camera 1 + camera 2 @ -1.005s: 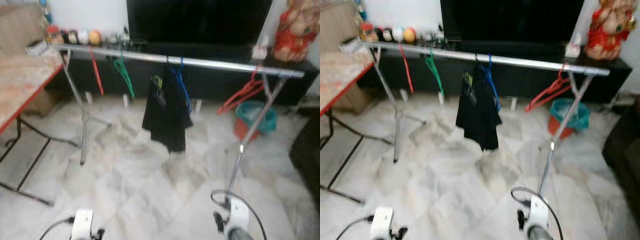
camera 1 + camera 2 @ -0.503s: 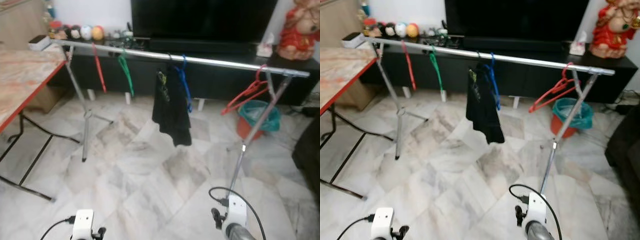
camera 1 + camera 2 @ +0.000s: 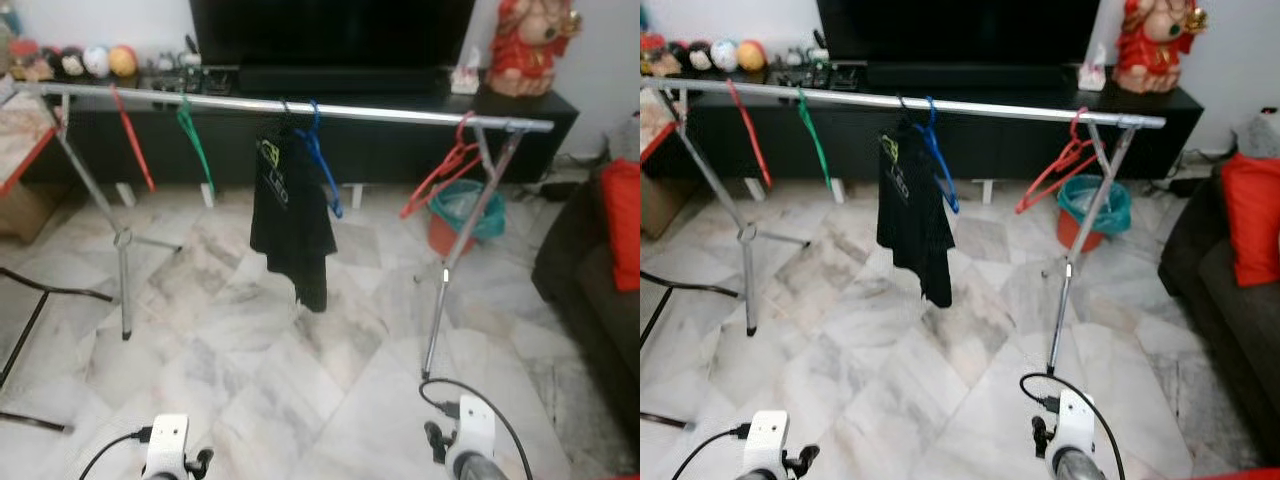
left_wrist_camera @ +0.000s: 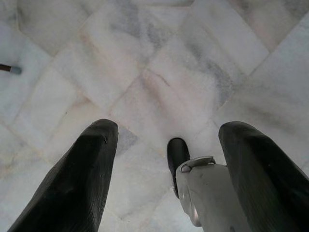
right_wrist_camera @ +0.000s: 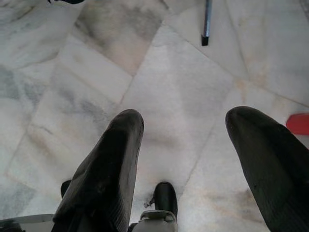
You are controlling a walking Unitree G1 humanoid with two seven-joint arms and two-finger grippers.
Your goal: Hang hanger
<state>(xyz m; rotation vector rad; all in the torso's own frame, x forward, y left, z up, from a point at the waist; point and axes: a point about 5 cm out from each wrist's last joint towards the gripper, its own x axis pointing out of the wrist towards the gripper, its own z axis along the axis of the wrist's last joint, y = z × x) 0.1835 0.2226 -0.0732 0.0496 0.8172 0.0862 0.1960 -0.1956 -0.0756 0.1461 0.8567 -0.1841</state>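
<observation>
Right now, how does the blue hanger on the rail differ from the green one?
The blue hanger hangs near the middle of the rail, right beside a black garment; the green hanger hangs further toward the rail's left end with a red hanger beside it. They also differ in colour. Whether the garment hangs on the blue hanger or on one of its own cannot be told. Both hook over the same rail and hang slanted.

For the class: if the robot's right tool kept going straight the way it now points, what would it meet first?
Most likely the marble floor. The right tool hangs open and empty, pointing down at bare tiles; the rack's foot lies off to one side of that line, though depth is hard to judge.
</observation>
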